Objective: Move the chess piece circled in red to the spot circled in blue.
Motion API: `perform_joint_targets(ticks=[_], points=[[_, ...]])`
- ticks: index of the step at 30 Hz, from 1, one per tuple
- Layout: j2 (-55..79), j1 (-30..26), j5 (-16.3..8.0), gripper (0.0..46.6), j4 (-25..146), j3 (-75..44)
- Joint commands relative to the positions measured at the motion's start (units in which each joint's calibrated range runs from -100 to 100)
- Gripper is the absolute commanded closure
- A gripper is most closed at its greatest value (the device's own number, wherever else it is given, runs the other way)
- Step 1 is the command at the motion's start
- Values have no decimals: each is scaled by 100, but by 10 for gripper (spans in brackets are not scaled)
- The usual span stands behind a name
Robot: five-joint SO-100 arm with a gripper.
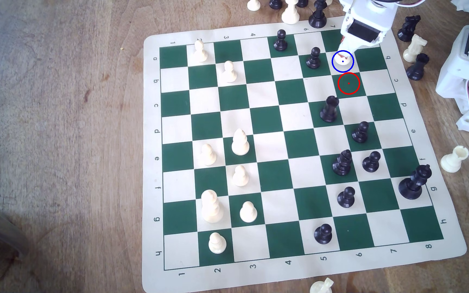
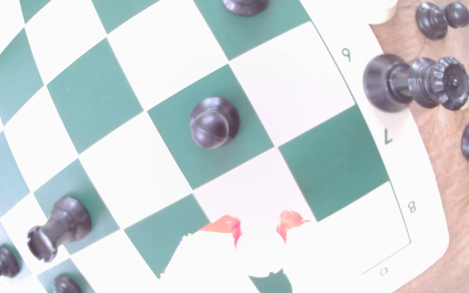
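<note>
Nearest: red-tipped fingers (image 2: 229, 225) flanking white rook (image 1: 342, 59)
Hand (image 1: 344, 56): grip washed out, cannot tell
Spot: blue-ringed square (image 1: 336, 67), rook inside
Risk: careless lift toppling rook into black pawn (image 1: 313, 58)

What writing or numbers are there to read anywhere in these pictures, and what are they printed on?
"1" to "8": near border of the chess mat, exterior view.
"a" to "h": its left border, exterior view's left.
"b" to "h": right border, upside down.
"1", "3", "4", "6", "7": far border, upside down; other numbers there are hidden.
"6", "7", "8", "a": border, wrist view.
No brands or other words.
</note>
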Motion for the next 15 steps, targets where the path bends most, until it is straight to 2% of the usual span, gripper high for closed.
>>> perform_joint_targets(ticks=[1,11,15], points=[[-17,-26,-15,463,-173,-14],[25,-19,-15,459,-231,14],[25,-19,-15,396,-231,23]])
